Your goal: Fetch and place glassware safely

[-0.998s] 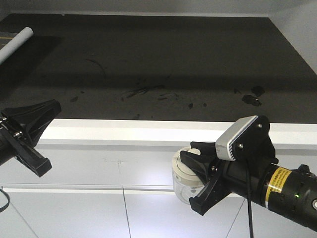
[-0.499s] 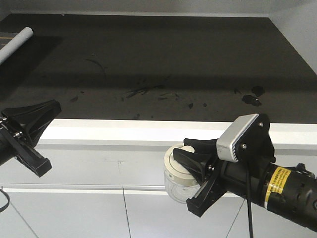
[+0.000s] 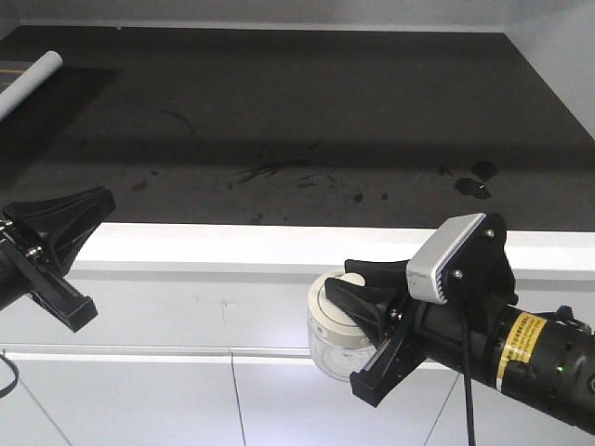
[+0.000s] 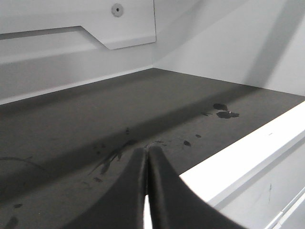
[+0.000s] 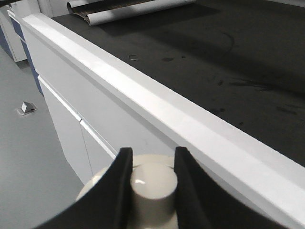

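The glassware (image 3: 327, 336) is a small clear jar with a cream-white lid and a round knob (image 5: 152, 188). It hangs in the air in front of the white cabinet face, just below the counter's white front edge (image 3: 232, 243). My right gripper (image 3: 340, 284) (image 5: 151, 156) is shut on the lid's knob, one black finger on each side. Off at the left, my left gripper (image 3: 96, 201) (image 4: 147, 152) is level with the counter edge; its fingertips are pressed together with nothing between them.
The dark countertop (image 3: 307, 111) carries smears and small dark spots (image 3: 474, 181). A rolled white sheet (image 3: 33, 79) (image 5: 133, 9) lies at its far left. White cabinet doors (image 3: 167, 400) stand below the edge. A small grey object (image 5: 25, 108) lies on the floor.
My right gripper carried the jar slightly left and up over the first half second, then stayed still. The left arm has not moved.
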Controlling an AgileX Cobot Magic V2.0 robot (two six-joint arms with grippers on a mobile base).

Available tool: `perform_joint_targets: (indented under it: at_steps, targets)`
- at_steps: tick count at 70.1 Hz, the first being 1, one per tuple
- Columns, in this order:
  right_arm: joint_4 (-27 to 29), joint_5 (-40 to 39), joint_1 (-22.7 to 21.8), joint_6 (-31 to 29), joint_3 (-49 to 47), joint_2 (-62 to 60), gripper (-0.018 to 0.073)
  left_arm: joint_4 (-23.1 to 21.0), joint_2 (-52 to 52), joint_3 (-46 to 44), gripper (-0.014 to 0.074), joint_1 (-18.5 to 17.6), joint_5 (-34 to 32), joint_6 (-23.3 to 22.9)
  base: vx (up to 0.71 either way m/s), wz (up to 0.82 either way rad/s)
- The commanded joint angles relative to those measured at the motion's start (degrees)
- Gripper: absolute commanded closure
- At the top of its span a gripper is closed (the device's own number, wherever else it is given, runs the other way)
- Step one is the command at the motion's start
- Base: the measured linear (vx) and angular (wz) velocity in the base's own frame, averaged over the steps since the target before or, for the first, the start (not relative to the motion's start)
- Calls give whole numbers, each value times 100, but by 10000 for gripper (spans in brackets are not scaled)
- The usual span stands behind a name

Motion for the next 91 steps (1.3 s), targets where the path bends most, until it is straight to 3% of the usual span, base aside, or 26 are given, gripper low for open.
perform_joint_targets:
  at_steps: [1, 42, 91]
  targets:
    - [106, -488, -4, -60, -214, -101, 560, -234, -70, -133, 603, -44, -306, -63, 0, 0]
    - [106, -479, -4, -60, -214, -101, 560, -234, -70, -133, 603, -44, -306, -57, -5, 8]
    - [106, -447, -4, -60, -214, -101, 560, -234, -70, -133, 603, -44, -306, -57, -15, 48]
